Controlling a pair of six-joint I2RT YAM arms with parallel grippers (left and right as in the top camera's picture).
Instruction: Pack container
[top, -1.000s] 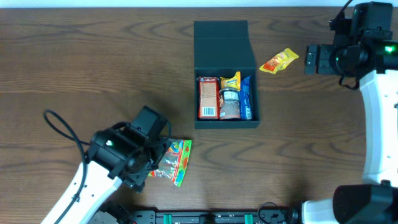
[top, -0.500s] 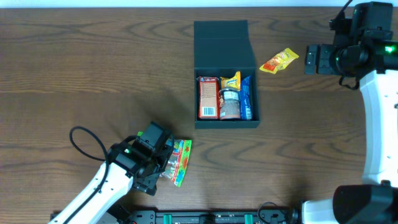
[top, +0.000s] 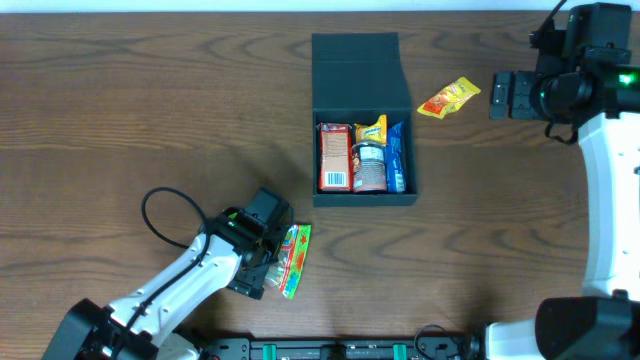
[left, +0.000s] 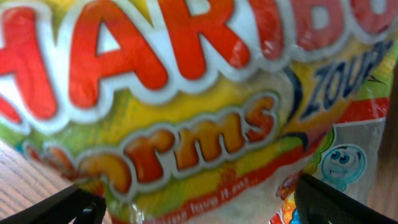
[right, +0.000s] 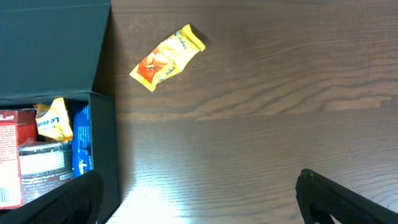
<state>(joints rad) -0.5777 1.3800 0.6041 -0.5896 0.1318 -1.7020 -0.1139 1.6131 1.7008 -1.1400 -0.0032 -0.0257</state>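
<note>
Two sets of fingers are spread wide. Our left gripper (left: 208, 202) hangs close over the gummy-worm bag (top: 293, 258) without clamping it, and our right gripper (right: 205, 199) holds nothing. The container (top: 355, 70) sits mid-desk (top: 120, 110), lid open, snacks inside.

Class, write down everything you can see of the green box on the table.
The container is a dark teal, matte, square box, seemingly rigid cardboard. Its hinged lid is open, folded back on the far side. It sits upright near the middle of the table. Inside are a red packet, a yellow packet, a tin and a blue packet, nearly filling it.
</note>
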